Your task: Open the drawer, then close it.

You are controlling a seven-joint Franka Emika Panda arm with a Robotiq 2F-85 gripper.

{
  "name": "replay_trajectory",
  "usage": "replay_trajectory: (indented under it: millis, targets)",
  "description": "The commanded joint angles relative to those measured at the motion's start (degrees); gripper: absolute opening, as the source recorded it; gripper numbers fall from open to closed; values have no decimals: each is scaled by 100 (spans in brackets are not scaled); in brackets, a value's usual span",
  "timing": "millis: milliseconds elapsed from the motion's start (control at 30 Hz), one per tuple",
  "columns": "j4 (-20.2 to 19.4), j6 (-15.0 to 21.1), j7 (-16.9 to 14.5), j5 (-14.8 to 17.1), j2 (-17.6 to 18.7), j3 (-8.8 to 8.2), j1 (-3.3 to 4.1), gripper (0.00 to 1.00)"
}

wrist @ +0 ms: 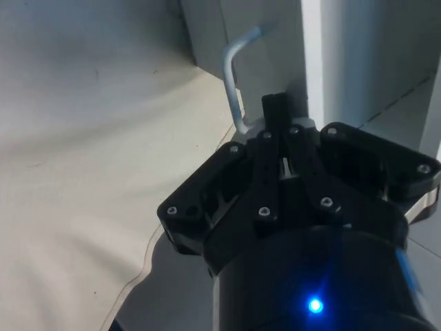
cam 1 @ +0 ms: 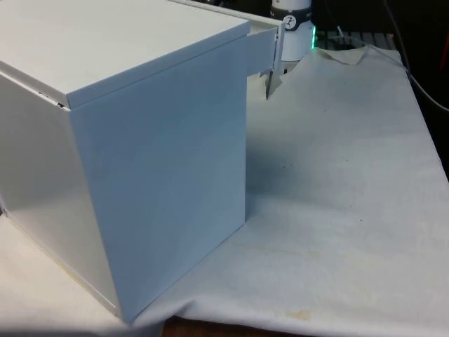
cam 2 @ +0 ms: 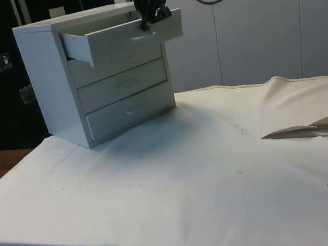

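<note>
A: Currently, where do we locate the chest of drawers [cam 2: 97, 77]?

B: We locate it on the desk [cam 2: 176, 186], which carries a white cloth [cam 1: 344, 175]. In the side view the chest stands toward the far left of the desk, with its four drawer fronts facing the open cloth. In the front view we see its plain back and side panels, near the front view's left.

A: What is the condition of the top drawer [cam 2: 122, 36]?

B: We see it pulled partly out of the chest. In the side view its front panel stands forward of the three lower drawers [cam 2: 126, 94], which sit flush and closed. In the front view the drawer's side projects past the chest's far corner.

A: Where is the pincer [cam 2: 152, 18]?

B: In the side view we see it reaching down from above at the top edge of the drawer front, just above the handle [cam 2: 142, 37]. In the wrist view the black fingers [wrist: 274, 138] lie close together against the drawer front, beside the curved metal handle.

A: What is the pincer's state?

B: We read the fingers as drawn tightly together in the wrist view, with no gap between them. They do not pinch the drawer's edge but merely press against it.

A: Anything else on the desk?

B: The cloth shows a raised fold at the side view's right.
</note>
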Motion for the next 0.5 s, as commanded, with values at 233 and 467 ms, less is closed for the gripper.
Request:
replay_trajectory:
  millis: [233,467]
  targets:
    - [223,-52,126,-258,92,11,-40,0]
    - [384,-40,212,-413,212,-17,-46,0]
